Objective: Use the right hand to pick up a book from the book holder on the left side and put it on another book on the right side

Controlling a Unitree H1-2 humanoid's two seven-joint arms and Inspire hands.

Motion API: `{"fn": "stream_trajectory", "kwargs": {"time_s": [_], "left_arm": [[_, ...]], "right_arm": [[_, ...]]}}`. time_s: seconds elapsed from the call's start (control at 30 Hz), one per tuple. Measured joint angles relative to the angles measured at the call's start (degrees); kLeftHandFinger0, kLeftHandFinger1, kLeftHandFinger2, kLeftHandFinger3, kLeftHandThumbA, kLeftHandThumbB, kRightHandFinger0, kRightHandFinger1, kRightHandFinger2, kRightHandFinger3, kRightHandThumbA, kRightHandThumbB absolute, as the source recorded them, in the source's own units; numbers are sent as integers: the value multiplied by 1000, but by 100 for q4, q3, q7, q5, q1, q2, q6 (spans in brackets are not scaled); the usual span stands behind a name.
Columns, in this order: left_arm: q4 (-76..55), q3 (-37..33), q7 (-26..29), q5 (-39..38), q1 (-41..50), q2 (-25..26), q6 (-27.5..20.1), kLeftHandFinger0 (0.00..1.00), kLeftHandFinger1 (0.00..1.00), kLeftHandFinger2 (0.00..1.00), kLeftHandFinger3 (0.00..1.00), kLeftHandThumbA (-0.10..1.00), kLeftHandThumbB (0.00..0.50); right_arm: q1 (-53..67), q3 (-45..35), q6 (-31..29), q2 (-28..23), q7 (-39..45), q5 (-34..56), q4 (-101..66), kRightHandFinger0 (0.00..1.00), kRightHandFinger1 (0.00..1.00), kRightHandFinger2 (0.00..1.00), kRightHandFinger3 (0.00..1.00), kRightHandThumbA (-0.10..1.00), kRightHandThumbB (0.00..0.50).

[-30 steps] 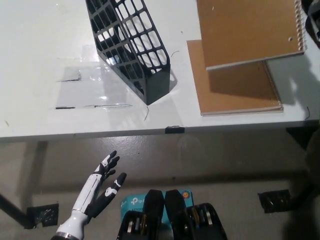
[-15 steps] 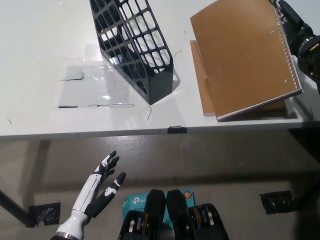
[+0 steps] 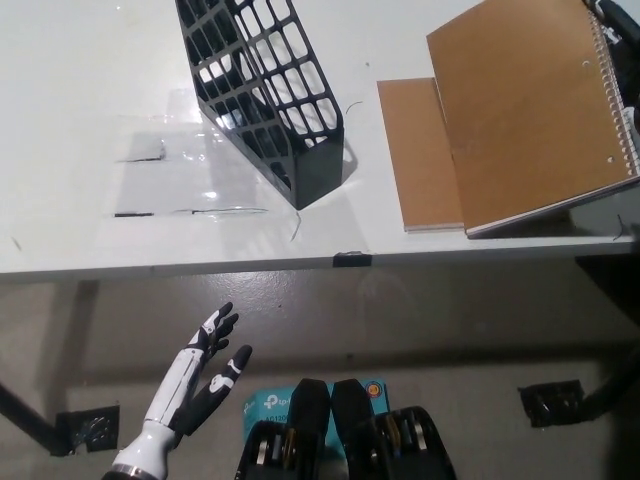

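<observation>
The white left hand (image 3: 195, 380) is held in front of the table edge, fingers spread apart. The black right hand (image 3: 622, 40) is mostly cut off at the right edge, so I cannot tell its fingers. The brown spiral-bound book (image 3: 535, 105) lies tilted over the flat brown book (image 3: 420, 155), right of the black mesh book holder (image 3: 265, 95).

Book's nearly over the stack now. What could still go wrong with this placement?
1. The spiral notebook sits skewed and shifted right of the lower book; released here, it may overhang the table edge and slide off.
2. The right hand is mostly out of frame, so its grip can't be checked.
3. The empty book holder stands close by, while the left hand is held in front of the table edge, unable to help.
</observation>
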Motion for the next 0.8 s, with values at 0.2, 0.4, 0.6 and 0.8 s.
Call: {"fn": "stream_trajectory", "kwargs": {"time_s": [0.2,0.4,0.6,0.8], "left_arm": [[-1,0,3,10,1,0,0,1000,1000,1000,1000,812,183],[-1,0,7,22,0,0,0,1000,1000,1000,1000,803,167],[0,1,8,44,0,0,0,1000,1000,1000,1000,802,185],[-9,0,7,56,0,0,20,1000,1000,1000,1000,803,175]], "right_arm": [[-18,1,-51,6,0,-105,1,0,105,693,1000,-100,139],[-18,-43,-151,15,0,-115,12,0,120,682,1000,-100,165],[-17,-48,-263,58,4,-163,41,590,899,1000,1000,84,159],[15,149,-395,101,363,-263,41,1000,1000,1000,1000,321,145]]}}
